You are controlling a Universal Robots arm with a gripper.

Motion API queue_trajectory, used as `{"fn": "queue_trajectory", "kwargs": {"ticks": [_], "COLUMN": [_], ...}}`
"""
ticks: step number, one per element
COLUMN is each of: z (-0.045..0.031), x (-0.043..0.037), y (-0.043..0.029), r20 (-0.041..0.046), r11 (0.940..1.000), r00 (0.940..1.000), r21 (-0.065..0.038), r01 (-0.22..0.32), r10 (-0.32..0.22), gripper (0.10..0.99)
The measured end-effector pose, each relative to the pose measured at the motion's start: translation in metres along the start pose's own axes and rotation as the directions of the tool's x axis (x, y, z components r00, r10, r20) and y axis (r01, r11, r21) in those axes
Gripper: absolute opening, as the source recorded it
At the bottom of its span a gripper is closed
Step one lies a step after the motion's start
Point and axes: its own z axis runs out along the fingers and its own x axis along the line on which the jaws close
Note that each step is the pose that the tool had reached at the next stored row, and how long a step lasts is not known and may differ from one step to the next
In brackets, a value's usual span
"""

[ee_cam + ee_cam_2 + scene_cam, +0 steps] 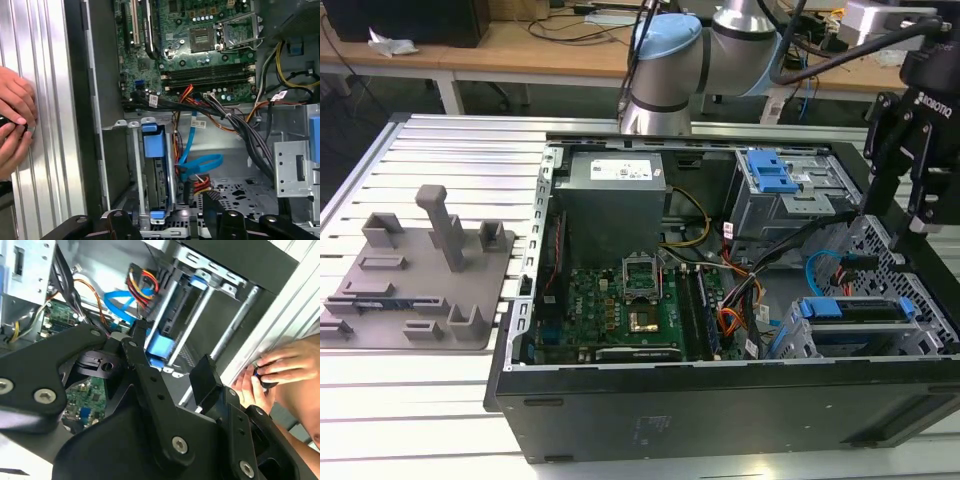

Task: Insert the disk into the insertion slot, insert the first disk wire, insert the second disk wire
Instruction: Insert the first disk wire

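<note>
In the exterior view my gripper [895,220] hangs over the exterior view's right end of the open computer case [720,400]. Its fingers are apart with nothing between them. Just below it is the insertion slot [920,285], the perforated grey cage. The disk [855,310] lies inside it, blue carrier showing at the cage's mouth. A blue data cable [825,272] curves through the gap beside the cage. The larger bay with the blue latch [770,175] stands further back, next to the power supply [615,195]. The motherboard [620,310] covers part of the case floor. A grey fixture plate [420,280] rests on the slatted table [450,150] at the exterior view's left.

In the second wrist view I look past the black finger linkages, with one finger pad [205,382] in the foreground. The carrier's blue shows between the cage rails. A person's hand [265,372] is at the table edge beside the case, pinching something small and dark.

In the first wrist view the disk sits in the cage. The blue data cable loops just beside it, near the red, yellow and black power wires [200,184]. I cannot tell whether either one is plugged into the disk.
</note>
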Motion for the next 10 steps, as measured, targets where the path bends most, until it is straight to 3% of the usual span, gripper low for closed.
{"fn": "queue_trajectory", "kwargs": {"ticks": [1,3,5,10], "z": [0.0000,-0.0004,0.0004,0.0139], "x": [-0.0035,-0.0135,-0.0150,-0.0173], "y": [-0.0008,-0.0031,-0.0042,-0.0038], "r20": [-0.0077,-0.0453,-0.0689,-0.0727], "r11": [1.0000,1.0000,1.0000,1.0000], "r00": [1.0000,0.9990,0.9976,0.9974], "r21": [0.001,0.004,0.006,0.006], "r01": [0.000,0.001,0.002,0.002], "r10": [0.000,-0.001,-0.002,-0.002], "gripper": [0.624,0.624,0.624,0.624]}}
